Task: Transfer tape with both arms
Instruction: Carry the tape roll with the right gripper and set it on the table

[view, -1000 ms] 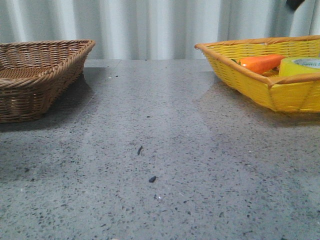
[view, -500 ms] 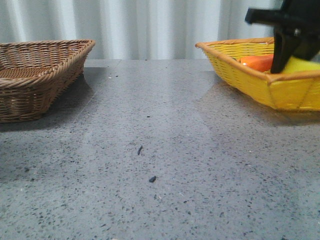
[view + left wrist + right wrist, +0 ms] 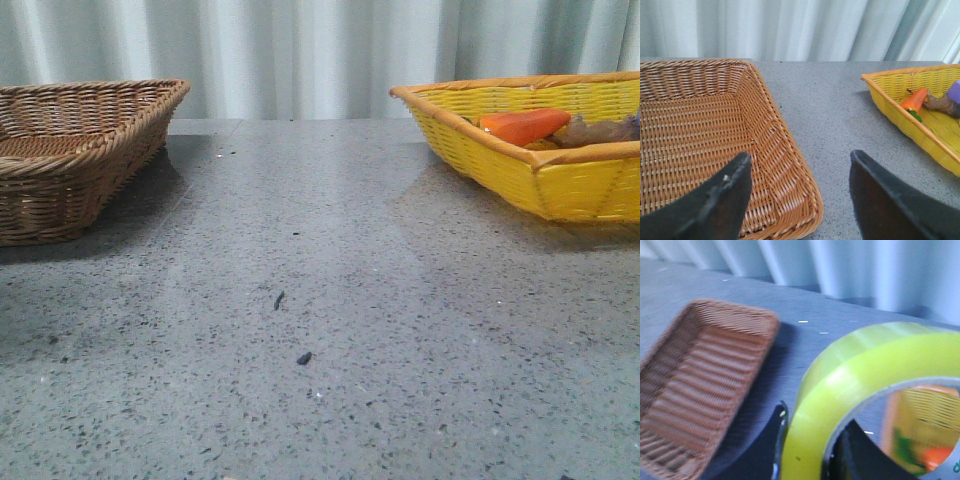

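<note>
The yellow tape roll fills the right wrist view. My right gripper is shut on it, with one dark finger outside the roll and the other inside its core, and holds it in the air above the table. The tape and both grippers are out of the front view. My left gripper is open and empty, its fingers wide apart above the near right corner of the brown wicker basket.
The brown basket stands at the table's left and shows in the right wrist view. The yellow basket at the right holds an orange carrot-like object and a brown lump; the left wrist view shows it too.
The right gripper came down into the yellow basket and closed on the tape. It has since lifted the roll up out of the front view. The basket no longer holds the tape.
</note>
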`<state>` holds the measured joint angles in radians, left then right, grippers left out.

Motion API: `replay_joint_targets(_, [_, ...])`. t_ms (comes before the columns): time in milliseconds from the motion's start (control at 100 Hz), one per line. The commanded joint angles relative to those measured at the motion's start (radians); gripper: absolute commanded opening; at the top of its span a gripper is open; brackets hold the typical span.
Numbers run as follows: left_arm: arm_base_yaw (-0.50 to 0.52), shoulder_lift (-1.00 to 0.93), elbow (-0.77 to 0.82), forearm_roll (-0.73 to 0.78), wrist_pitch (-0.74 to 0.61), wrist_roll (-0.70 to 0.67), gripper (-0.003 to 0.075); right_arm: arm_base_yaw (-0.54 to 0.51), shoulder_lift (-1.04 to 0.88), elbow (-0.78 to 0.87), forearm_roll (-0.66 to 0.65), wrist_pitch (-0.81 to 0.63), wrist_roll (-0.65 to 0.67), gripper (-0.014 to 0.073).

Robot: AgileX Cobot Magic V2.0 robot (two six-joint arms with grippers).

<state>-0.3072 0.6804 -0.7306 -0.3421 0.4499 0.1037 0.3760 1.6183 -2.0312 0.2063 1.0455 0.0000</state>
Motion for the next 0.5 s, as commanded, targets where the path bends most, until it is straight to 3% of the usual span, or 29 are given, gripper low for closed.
replay_joint_targets(0, [-0.007, 0.004, -0.038, -0.013, -0.080, -0.006, 0.0398, 0.062, 0.022, -0.035, 0.001, -0.059, -0.013, -0.0041])
replay_joint_targets(130, [-0.007, 0.004, -0.038, -0.013, -0.076, -0.006, 0.0398, 0.122, 0.156, -0.033, 0.001, -0.021, -0.013, -0.0041])
replay_joint_targets(400, [-0.007, 0.004, -0.038, -0.013, -0.060, -0.006, 0.0398, 0.131, 0.365, -0.033, -0.041, 0.010, 0.005, -0.0037])
replay_joint_targets(490, [-0.007, 0.004, -0.038, -0.013, -0.038, -0.006, 0.0398, 0.131, 0.374, -0.033, -0.041, 0.024, 0.005, 0.0040])
